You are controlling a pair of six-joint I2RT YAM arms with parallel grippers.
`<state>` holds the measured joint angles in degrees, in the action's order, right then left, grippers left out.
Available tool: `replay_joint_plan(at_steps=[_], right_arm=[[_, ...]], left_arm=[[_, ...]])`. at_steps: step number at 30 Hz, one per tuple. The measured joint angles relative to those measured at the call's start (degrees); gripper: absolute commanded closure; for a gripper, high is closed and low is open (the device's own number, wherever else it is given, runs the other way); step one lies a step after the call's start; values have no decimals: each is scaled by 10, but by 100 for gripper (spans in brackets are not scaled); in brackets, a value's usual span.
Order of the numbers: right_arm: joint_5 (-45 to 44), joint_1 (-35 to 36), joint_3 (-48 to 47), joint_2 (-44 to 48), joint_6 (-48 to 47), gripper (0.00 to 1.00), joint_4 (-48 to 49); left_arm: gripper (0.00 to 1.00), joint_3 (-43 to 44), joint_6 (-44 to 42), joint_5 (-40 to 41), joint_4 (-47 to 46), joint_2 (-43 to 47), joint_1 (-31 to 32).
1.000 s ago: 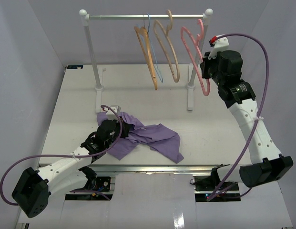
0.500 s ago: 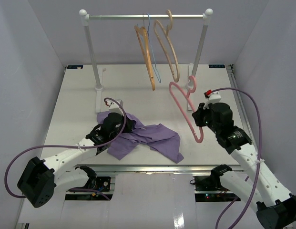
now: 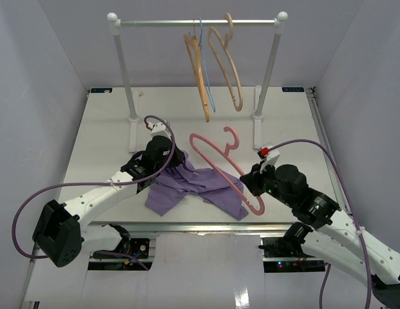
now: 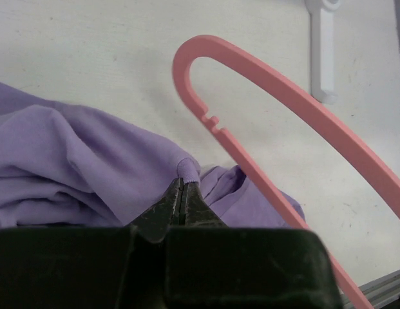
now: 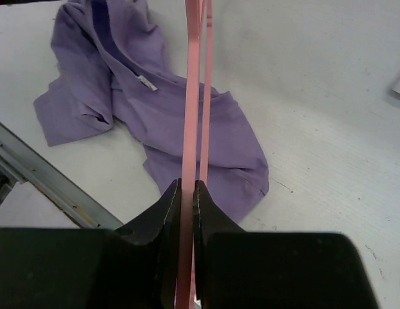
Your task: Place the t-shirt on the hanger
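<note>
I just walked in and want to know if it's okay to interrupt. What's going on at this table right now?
Two robot arms are working on getting a shirt onto a hanger. The left claw is shut on a fold of the lavender t-shirt, which lies crumpled on the table. The right claw is clamped on the pink hanger, holding it low over the shirt. The shirt is not yet on the hanger. Two wooden hangers hang on the rail behind.

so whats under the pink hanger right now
The crumpled t-shirt lies under the hanger, with bare table under its hook end. The strip of shirt right behind its bars is covered from view.
</note>
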<state>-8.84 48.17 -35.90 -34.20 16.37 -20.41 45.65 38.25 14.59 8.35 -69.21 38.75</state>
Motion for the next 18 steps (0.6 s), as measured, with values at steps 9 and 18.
replay_joint_plan(at_steps=[9,18], right_arm=[[3,13,12,103,2,92,-37],[68,13,12,148,-3,92,-69]], left_arm=[[100,12,1,8,50,-7,-20],[100,32,1,-4,67,-20,-44]])
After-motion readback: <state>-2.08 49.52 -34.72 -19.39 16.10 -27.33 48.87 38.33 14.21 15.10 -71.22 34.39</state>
